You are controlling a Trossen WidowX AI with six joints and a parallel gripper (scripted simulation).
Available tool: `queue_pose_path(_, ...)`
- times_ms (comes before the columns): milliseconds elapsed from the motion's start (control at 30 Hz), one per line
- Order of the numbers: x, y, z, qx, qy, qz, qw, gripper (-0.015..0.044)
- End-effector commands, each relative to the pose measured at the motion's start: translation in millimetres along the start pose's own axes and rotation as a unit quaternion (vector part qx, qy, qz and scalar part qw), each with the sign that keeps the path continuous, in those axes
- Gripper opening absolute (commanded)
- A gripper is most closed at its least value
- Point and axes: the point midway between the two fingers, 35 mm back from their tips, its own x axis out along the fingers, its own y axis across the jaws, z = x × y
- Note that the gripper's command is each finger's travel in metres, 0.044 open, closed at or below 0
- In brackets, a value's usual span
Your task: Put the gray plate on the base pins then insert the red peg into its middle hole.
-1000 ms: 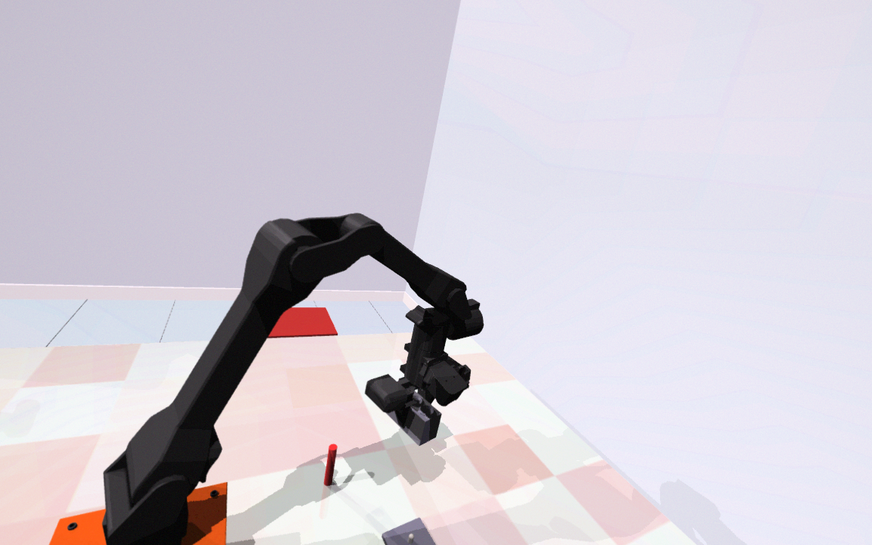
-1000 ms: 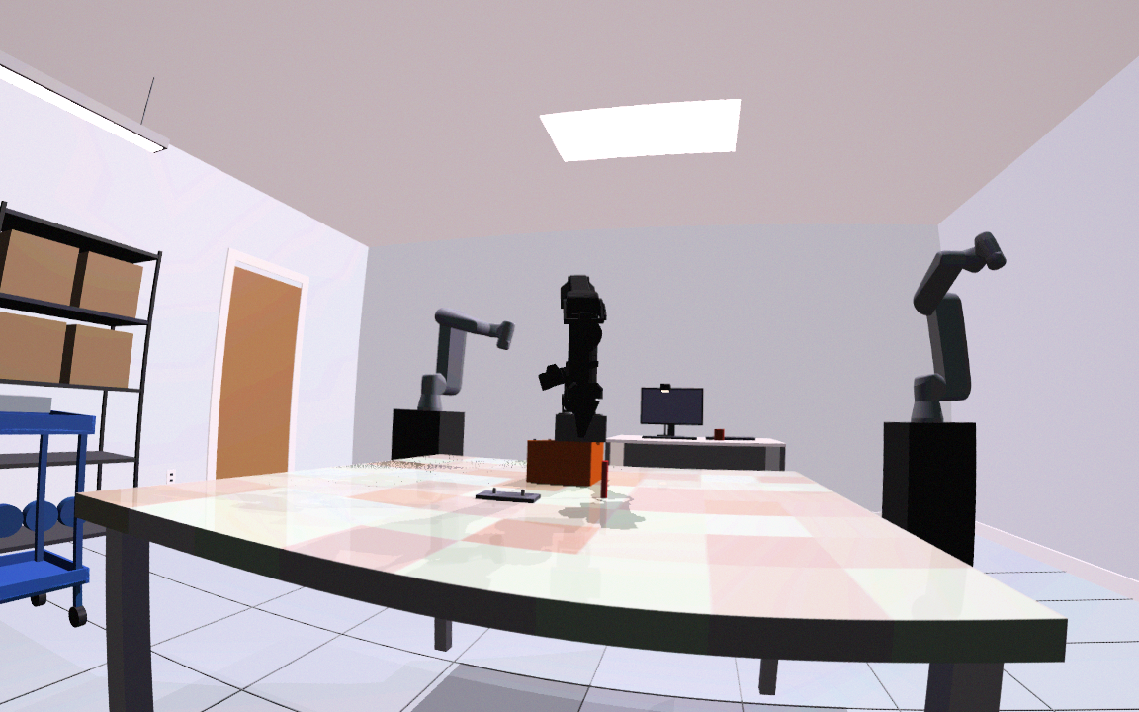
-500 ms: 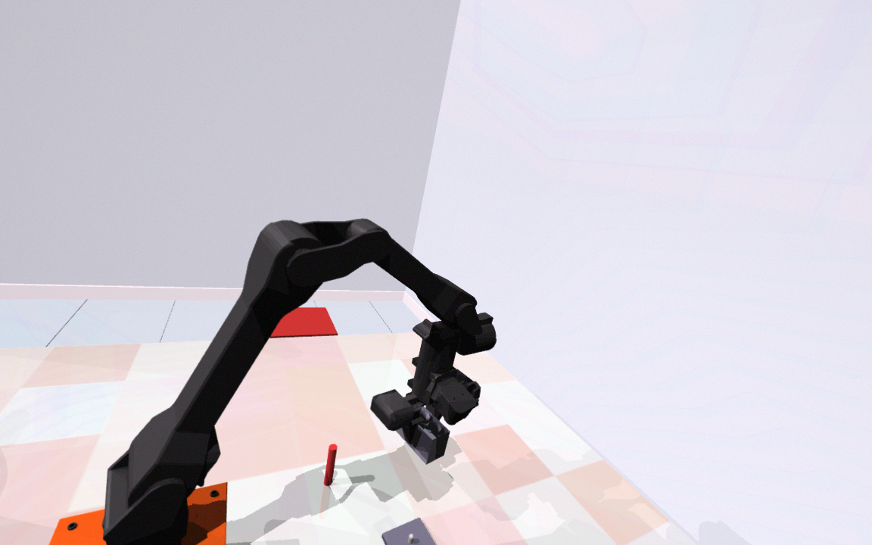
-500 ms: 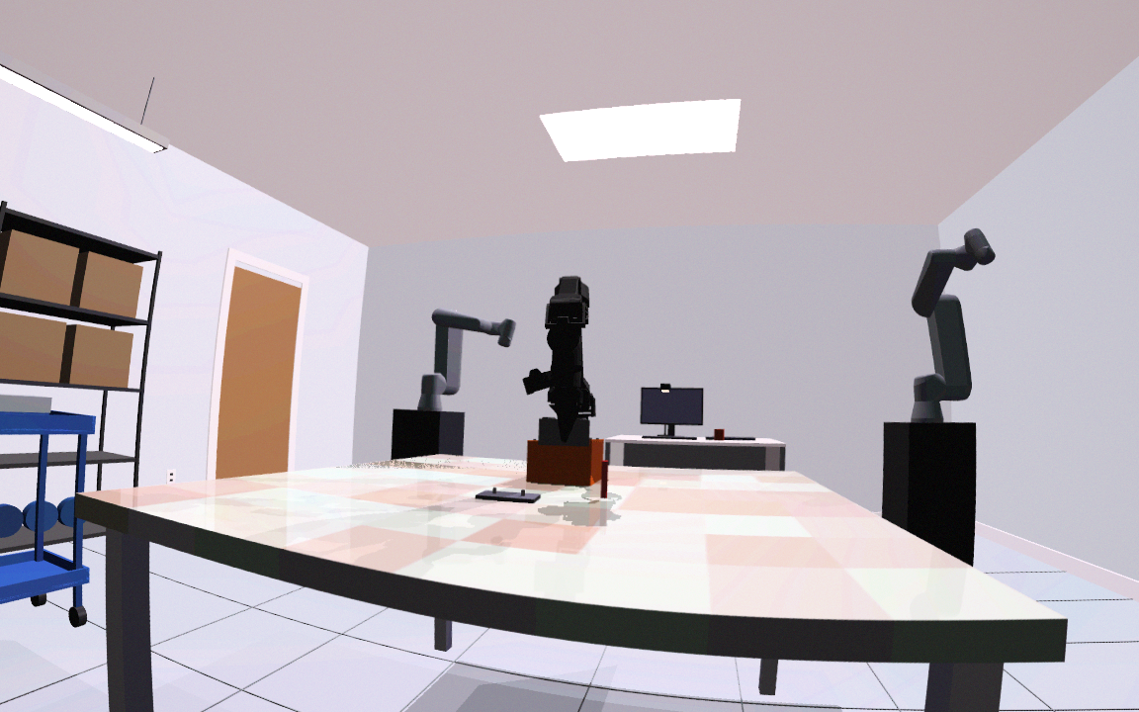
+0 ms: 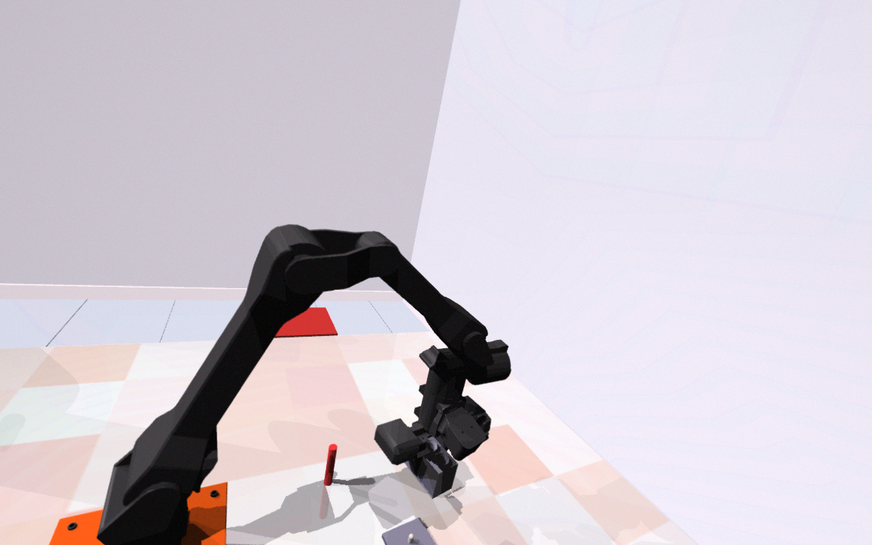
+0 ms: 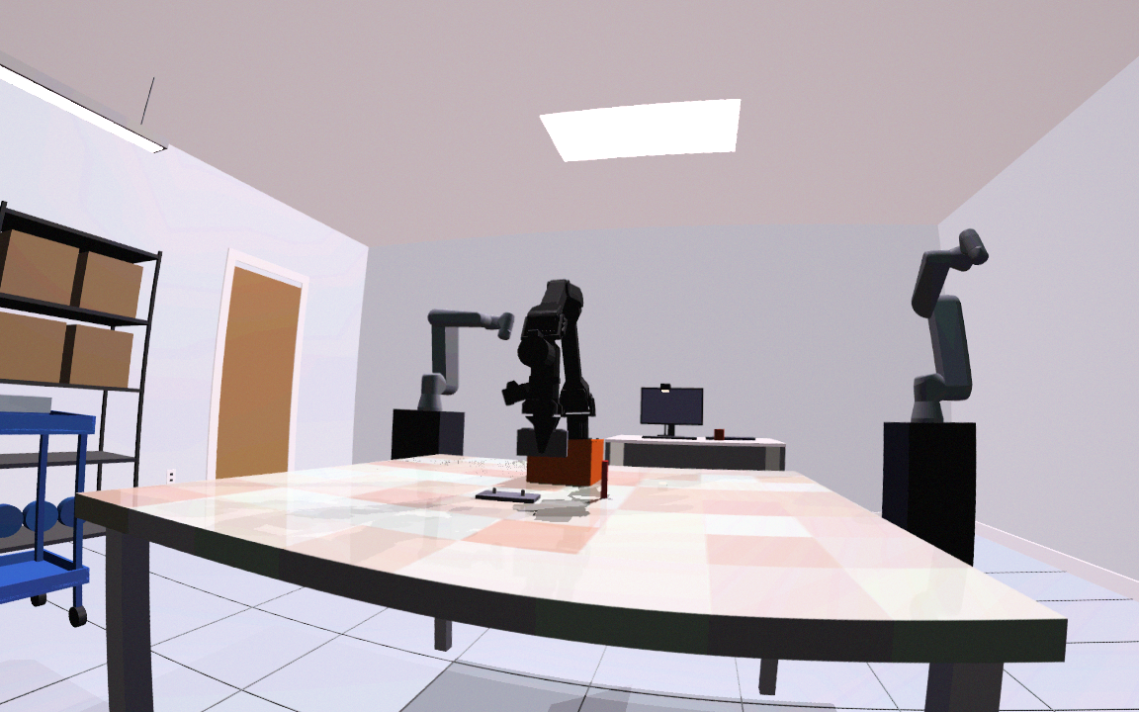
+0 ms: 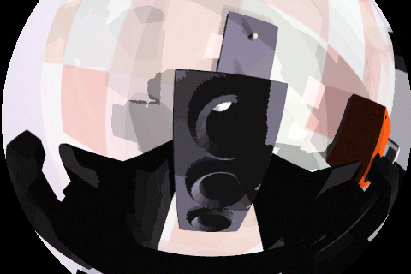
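Above the table, the gripper clamps one gray plate at mid-width; one red peg, one base.

Bright even overhead light, soft shadows, fisheye-warped wrist view

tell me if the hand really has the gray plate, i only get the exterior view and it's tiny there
observer: yes. The wrist view shows the gray plate clamped in the hand, with its three holes facing the camera.
operator: is it over the base yet
observer: not yet. In the wrist view the base lies beyond the plate's far edge. One pin shows and the other is hidden.
operator: and the red peg
observer: the top view shows the red peg standing upright on the table, apart from the hand.
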Motion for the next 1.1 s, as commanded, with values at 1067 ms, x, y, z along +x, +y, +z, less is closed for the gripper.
queue_pose_path(1067, 41.1, -39.7, 71.3, 0.047, -0.005, -0.002, 0.999, 0.0000)
